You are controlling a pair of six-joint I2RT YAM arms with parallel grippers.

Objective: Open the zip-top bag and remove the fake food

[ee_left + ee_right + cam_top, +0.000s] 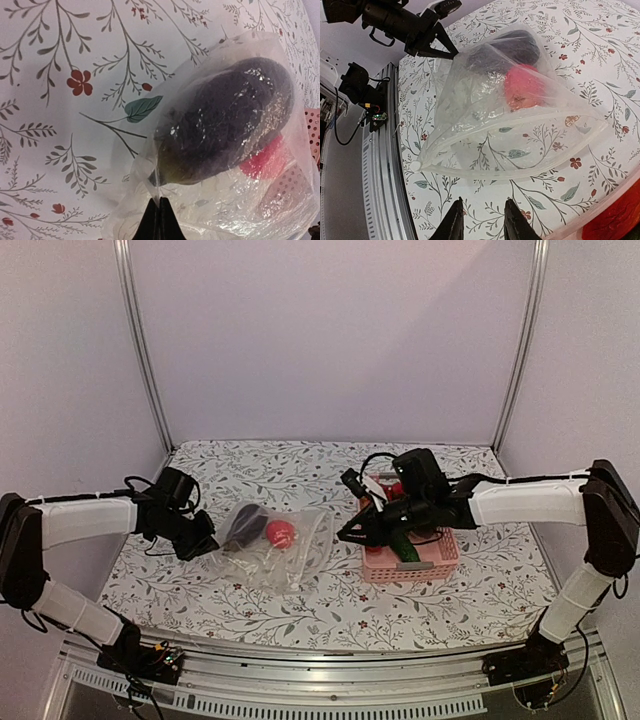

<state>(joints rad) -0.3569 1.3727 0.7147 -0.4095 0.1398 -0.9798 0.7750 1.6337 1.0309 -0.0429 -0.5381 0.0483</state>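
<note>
The zip-top bag (285, 550) lies left of centre, its mouth gaping open toward the right (515, 150). Inside are a dark purple eggplant (243, 525) (225, 115) (512, 45) and a red piece (280, 532) (265, 160) (525, 87). My left gripper (207, 540) (160, 212) (442, 47) is shut on the bag's closed far corner and holds that plastic taut. My right gripper (347, 536) (482, 212) is open and empty, just right of the bag's mouth and apart from it.
The pink basket (435, 565) (615, 225) stands right of the bag under my right wrist, holding a green cucumber (405, 545) and red pieces (397, 490). Metal frame posts stand at the back corners. The table's near rail (375, 165) runs beside the bag.
</note>
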